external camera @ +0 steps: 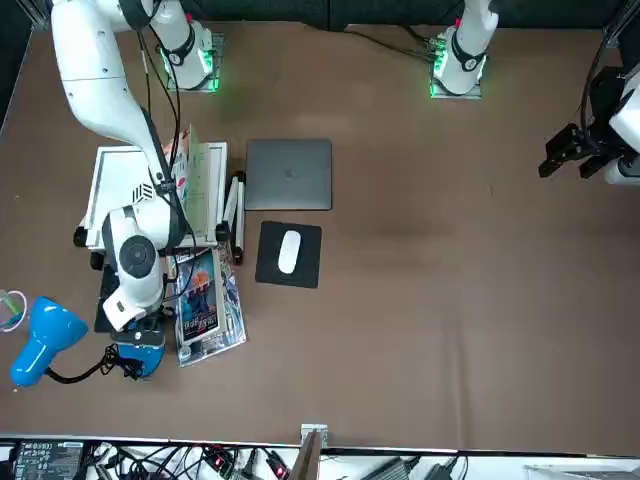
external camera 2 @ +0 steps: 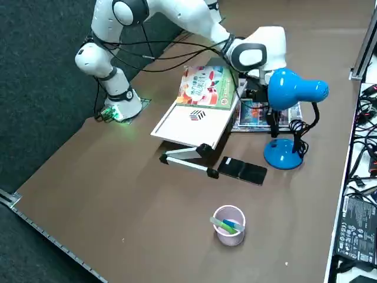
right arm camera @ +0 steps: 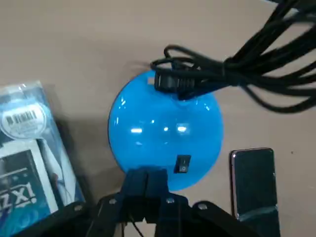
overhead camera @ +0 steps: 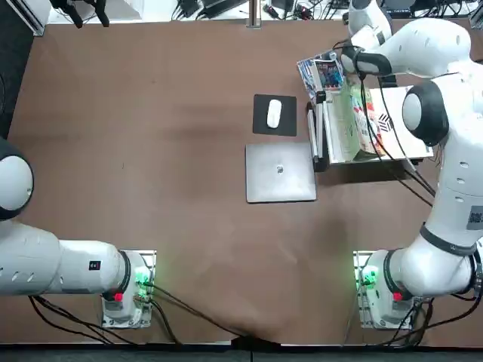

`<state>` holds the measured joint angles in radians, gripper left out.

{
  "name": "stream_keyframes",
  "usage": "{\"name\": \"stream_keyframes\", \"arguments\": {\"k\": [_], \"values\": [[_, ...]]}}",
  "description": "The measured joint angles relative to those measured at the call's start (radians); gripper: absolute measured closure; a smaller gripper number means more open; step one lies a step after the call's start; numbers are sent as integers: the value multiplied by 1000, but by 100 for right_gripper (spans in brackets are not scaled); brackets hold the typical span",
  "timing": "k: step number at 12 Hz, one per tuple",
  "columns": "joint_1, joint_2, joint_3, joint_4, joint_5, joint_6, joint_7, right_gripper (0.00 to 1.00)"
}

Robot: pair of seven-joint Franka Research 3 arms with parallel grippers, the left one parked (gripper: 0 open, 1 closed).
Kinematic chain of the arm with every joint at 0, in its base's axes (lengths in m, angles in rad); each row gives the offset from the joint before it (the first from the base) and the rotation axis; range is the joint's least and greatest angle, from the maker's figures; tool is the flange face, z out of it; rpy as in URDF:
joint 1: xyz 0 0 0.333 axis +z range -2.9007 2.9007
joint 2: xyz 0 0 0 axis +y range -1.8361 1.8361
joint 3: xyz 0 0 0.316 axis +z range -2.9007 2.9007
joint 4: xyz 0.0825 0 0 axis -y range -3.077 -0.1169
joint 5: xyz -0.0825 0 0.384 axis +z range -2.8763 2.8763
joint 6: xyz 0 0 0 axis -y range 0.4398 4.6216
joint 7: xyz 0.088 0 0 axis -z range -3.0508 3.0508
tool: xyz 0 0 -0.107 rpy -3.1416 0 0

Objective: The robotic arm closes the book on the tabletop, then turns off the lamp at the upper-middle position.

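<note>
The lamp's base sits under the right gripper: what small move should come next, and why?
Probably shift the right gripper slightly sideways towards the switch, then press: the fingertips look closed together over the blue base, with the switch just beside them.
</note>
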<state>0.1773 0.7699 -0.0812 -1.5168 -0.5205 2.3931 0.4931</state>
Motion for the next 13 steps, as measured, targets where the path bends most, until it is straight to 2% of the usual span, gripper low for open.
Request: {"name": "stream_keyframes", "arguments": {"k": [3, 13], "values": [[-12, 0, 0, -32, -1, 34, -32, 99], [-49, -20, 0, -48, -12, 67, -69, 99]]}}
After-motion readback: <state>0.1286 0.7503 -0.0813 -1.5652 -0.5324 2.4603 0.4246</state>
